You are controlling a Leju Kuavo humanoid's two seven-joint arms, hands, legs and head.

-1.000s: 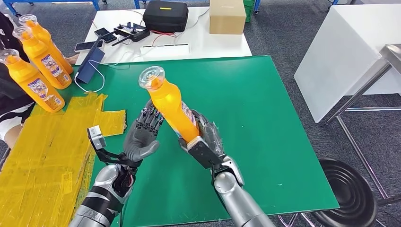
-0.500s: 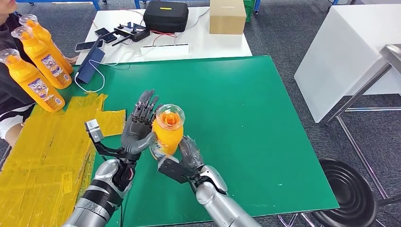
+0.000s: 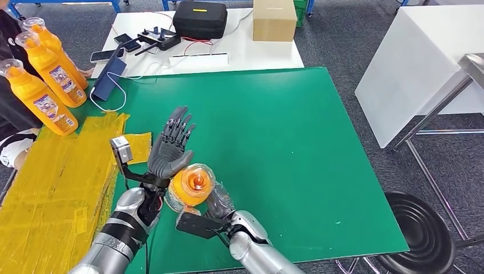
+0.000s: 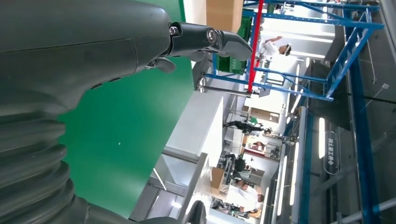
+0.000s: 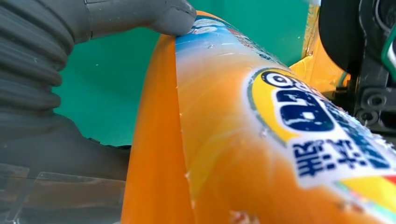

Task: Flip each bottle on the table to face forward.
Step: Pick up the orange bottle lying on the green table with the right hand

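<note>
My right hand (image 3: 220, 200) grips an orange juice bottle (image 3: 191, 185) low over the green mat, its clear cap pointing up toward the camera. In the right wrist view the bottle (image 5: 261, 140) shows its blue and yellow label, with my thumb (image 5: 140, 16) pressed on it. My left hand (image 3: 171, 147) stands flat with fingers straight and apart, just beside the bottle's cap, holding nothing. The left wrist view shows its fingers (image 4: 205, 39) stretched out over the mat. Three more orange bottles (image 3: 43, 85) stand upright at the far left.
The green mat (image 3: 285, 142) covers the table; yellow taped sheets (image 3: 57, 182) lie on its left side. A white table (image 3: 228, 54) behind carries a black case (image 3: 200, 18), a cardboard box (image 3: 274, 19), phones and cables. A person's sleeve (image 3: 14, 123) is at the left edge. A black stool (image 3: 419, 240) stands at the right.
My right hand has drawn the bottle down and toward my body, tipping its cap toward the camera. My left hand has moved slightly forward beside it, still flat.
</note>
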